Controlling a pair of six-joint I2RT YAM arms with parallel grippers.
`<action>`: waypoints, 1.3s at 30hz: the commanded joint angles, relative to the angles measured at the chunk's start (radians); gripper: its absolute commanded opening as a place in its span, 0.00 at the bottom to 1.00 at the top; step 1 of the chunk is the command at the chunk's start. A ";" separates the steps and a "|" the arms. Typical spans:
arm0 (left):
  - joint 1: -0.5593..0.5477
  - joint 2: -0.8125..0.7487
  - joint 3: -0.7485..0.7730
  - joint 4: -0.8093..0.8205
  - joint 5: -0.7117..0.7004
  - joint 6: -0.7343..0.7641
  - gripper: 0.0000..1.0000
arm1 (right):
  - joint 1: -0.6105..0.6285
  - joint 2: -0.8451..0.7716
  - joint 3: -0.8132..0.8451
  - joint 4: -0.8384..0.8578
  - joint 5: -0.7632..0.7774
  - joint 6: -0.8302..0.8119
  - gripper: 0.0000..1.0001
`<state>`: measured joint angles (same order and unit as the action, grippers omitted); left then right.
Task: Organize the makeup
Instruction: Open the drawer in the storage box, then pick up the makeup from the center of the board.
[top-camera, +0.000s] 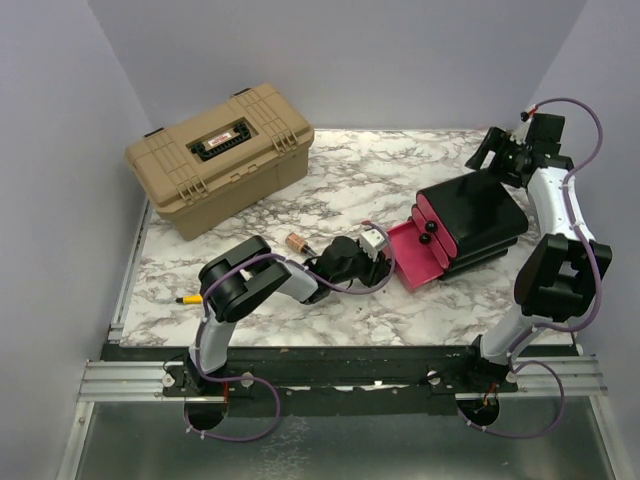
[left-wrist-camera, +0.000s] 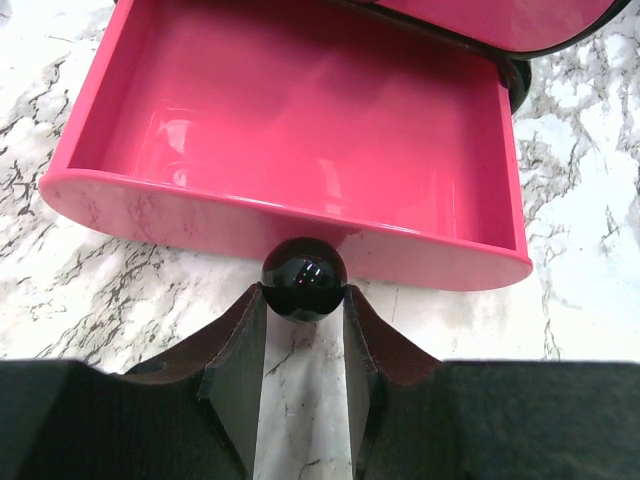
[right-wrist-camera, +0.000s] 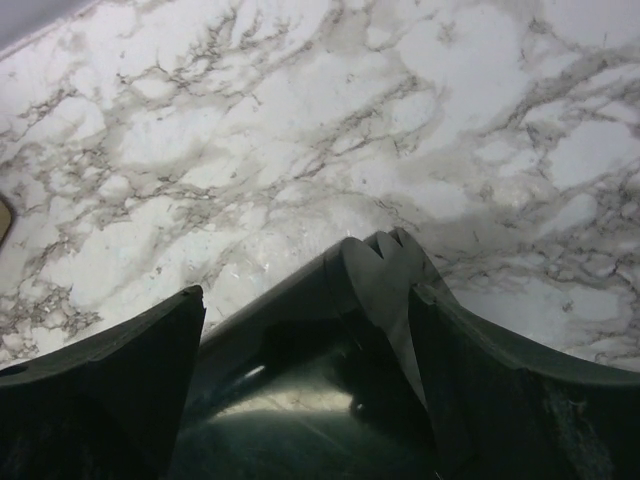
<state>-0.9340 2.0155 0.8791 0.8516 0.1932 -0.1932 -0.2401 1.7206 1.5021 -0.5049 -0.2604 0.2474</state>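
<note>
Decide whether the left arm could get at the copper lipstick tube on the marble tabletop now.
Probably yes, once it lets go: the copper lipstick tube lies in the open beside that arm, but the left claw is shut on the black knob of the pink drawer.

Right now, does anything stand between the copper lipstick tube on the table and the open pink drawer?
Yes. The left gripper, closed on the drawer's black knob, sits at the drawer front, on the line from the copper lipstick tube to the pink drawer. The drawer itself is open and empty.
</note>
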 joint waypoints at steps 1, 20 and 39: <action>0.040 -0.051 -0.027 -0.011 0.039 0.002 0.14 | 0.011 0.044 0.119 -0.112 -0.075 -0.114 0.89; 0.099 -0.173 0.091 -0.332 0.148 0.059 0.62 | 0.106 -0.070 0.291 -0.261 -0.064 -0.174 0.89; 0.129 -0.438 -0.009 -0.869 -0.172 0.279 0.61 | 0.129 -0.146 0.225 -0.232 -0.098 -0.120 0.89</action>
<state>-0.8104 1.6894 0.8867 0.0162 0.1200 0.0532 -0.1104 1.5833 1.7390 -0.7319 -0.3252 0.1123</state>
